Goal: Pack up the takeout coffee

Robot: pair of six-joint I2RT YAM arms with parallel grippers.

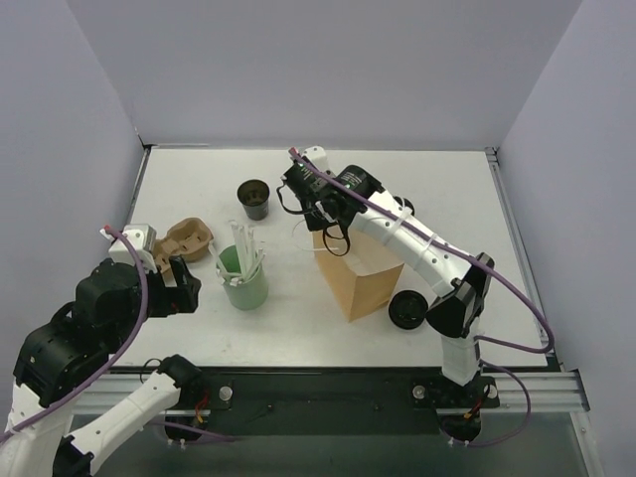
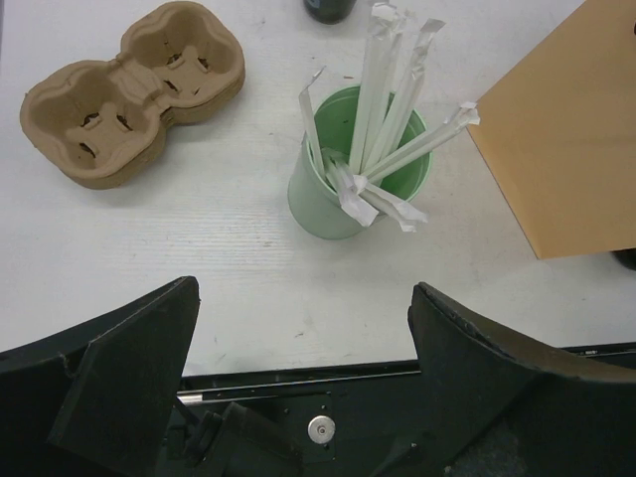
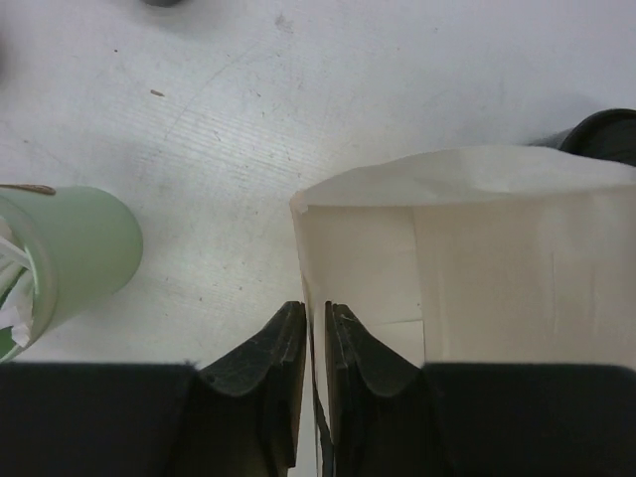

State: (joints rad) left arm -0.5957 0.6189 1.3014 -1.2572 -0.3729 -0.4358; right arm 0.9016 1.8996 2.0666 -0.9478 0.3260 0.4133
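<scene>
A small black cup [image 1: 254, 199] stands at the back centre-left; its inside looks brownish-dark, and I cannot tell whether it is the takeout coffee. Its base shows at the top edge of the left wrist view [image 2: 328, 8]. Another black round rim [image 3: 606, 134] shows behind the bag's far right corner; the right arm hides it in the top view. A brown paper bag [image 1: 363, 283] stands open in the middle. My right gripper [image 1: 320, 231] is shut on the bag's left wall [image 3: 316, 313]. My left gripper [image 1: 184, 283] is open and empty at the front left [image 2: 303, 288].
A green cup [image 1: 244, 288] full of wrapped straws stands left of the bag. A brown pulp cup carrier [image 1: 189, 238] lies at the left. A flat black round lid [image 1: 407, 310] lies by the bag's right front, against the right arm's base.
</scene>
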